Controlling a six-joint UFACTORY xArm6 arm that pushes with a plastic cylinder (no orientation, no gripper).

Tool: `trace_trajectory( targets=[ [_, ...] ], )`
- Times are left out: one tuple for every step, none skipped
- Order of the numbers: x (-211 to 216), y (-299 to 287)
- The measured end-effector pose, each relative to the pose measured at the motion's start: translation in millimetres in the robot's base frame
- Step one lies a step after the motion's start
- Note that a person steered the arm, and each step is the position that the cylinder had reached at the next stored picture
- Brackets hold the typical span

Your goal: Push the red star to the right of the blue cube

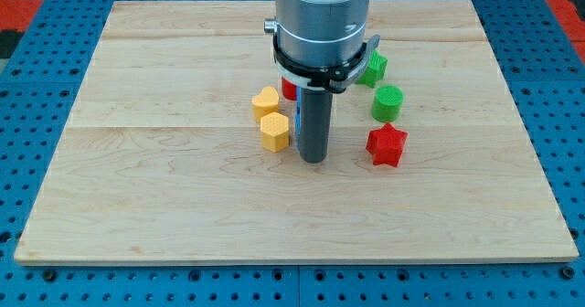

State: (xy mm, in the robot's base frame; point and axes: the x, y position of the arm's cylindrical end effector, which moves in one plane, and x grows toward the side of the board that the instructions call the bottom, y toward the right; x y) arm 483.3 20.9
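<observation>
The red star [387,145] lies on the wooden board [164,188], right of centre. The blue cube [297,113] shows only as a thin sliver behind the dark rod; most of it is hidden. My tip [313,160] rests on the board just below the hidden blue cube. It is left of the red star with a clear gap between them. It is close to the right side of the lower yellow block [274,132].
A yellow heart-shaped block [266,101] sits above the lower yellow hexagonal block. A small red block [288,89] peeks out behind the arm. A green cylinder [388,100] and a green star-like block [374,68] lie above the red star.
</observation>
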Motion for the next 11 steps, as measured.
trace_trajectory(
  targets=[
    [35, 11],
    [60, 52],
    [56, 92],
    [37, 116],
    [26, 116],
    [17, 116],
    [9, 112],
    [-2, 107],
    [-2, 102],
    [-10, 97],
    [-19, 92]
  ],
)
